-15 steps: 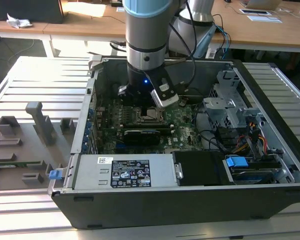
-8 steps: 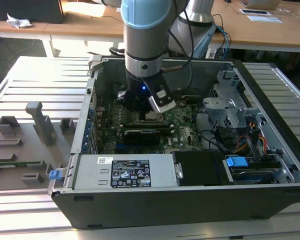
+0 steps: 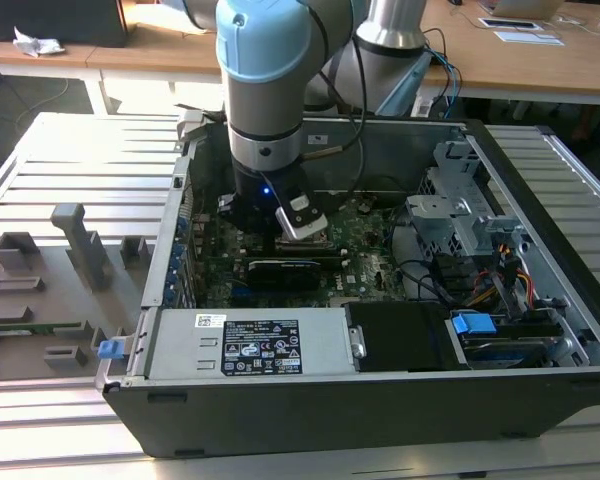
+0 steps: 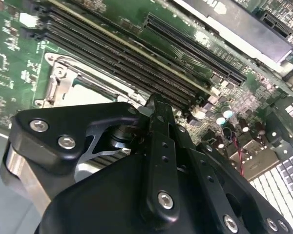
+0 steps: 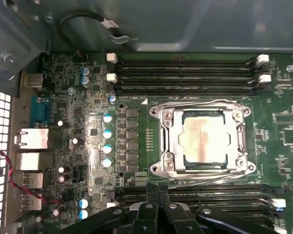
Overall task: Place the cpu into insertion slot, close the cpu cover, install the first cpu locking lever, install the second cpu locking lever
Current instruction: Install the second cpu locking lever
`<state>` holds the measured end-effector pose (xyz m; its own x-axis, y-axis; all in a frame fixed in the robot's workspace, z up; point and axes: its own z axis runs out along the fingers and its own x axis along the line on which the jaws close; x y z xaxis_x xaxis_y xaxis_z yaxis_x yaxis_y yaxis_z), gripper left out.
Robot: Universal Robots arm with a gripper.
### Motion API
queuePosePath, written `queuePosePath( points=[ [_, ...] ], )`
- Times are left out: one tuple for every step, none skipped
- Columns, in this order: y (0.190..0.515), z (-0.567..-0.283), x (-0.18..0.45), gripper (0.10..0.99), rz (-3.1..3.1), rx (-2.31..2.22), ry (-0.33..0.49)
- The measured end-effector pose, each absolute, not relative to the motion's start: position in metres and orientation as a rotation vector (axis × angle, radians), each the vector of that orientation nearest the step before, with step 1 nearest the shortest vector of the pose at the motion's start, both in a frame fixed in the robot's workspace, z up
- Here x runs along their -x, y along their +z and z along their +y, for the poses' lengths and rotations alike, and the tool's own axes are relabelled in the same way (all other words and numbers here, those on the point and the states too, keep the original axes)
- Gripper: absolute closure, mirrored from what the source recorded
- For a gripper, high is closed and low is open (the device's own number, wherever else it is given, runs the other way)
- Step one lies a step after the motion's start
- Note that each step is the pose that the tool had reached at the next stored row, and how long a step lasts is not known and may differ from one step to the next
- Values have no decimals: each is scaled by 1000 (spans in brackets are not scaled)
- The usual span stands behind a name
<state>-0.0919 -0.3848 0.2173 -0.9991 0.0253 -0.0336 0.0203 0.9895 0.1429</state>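
First wrist view: cpu [image 5: 203, 141] sits flat in the insertion slot [image 5: 203, 138], silvery top up, with the cpu cover [image 5: 242, 142] lying closed as a frame around it. Gripper [image 5: 157, 191] is just beside the socket's near edge, over the memory slots [image 5: 185, 78] on that side, fingertips pressed together and holding nothing. The locking levers show along the socket's edges, but cannot tell if either is latched.

Exterior view: gripper [image 3: 298, 236] hangs low inside the open computer case [image 3: 540, 330], over the green motherboard [image 3: 365, 262], and a black expansion card is just in front of it.

Second wrist view: gripper body blocks most of the socket; a corner of the insertion slot [image 4: 58, 83] shows past it.

Risks, as a guess: tips are very close to the memory slots, so a slightly off approach could hit them instead of a lever. A lever could slip off the closed tips and spring back. Pressing on an unseated cover could bend socket pins.
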Motion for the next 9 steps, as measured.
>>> queuePosePath(
  points=[
    [214, -385, 92, 980, 3098, -35, 222],
    [212, -385, 92, 980, 3098, -34, 222],
    [210, -385, 92, 980, 3098, -32, 222],
    [208, -385, 92, 980, 3098, -28, 224],
    [207, -385, 92, 980, 3098, -24, 227],
    [205, -385, 92, 980, 3098, -14, 237],
    [205, -385, 92, 980, 3097, -8, 249],
    [204, -384, 92, 980, 3097, -1, 259],
    [203, -384, 92, 980, 3097, 8, 266]
  ],
)
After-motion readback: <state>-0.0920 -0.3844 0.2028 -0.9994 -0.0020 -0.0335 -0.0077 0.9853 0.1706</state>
